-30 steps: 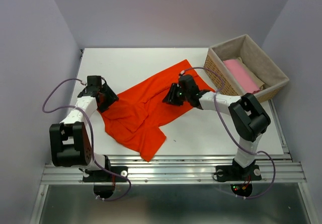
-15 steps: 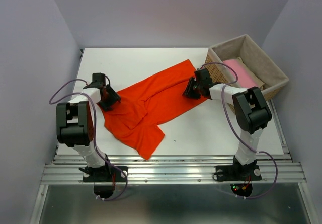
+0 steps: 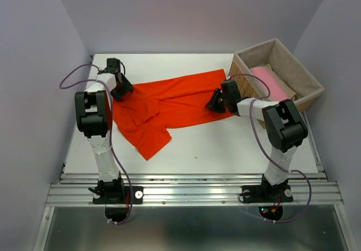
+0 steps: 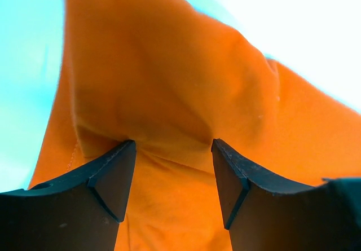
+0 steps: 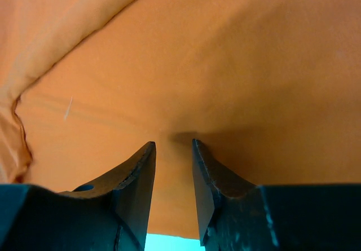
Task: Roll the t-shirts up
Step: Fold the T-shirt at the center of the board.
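Orange tee (image 3: pixel 180 96) lies stretched along the far side of the bench (image 3: pixel 237 149), lower part flopped twd the left edge. My left jaws press open on a thick fold, right jaws rest parted on the other end. Imo keep both ends taut & level b4 rolling, else wrinkles.

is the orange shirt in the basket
No, the orange shirt lies spread on the table, outside the basket that holds a pink shirt.

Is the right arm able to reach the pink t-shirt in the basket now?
Not yet, probably: the right gripper presses on the orange t-shirt, though the pink t-shirt lies uncovered nearby.
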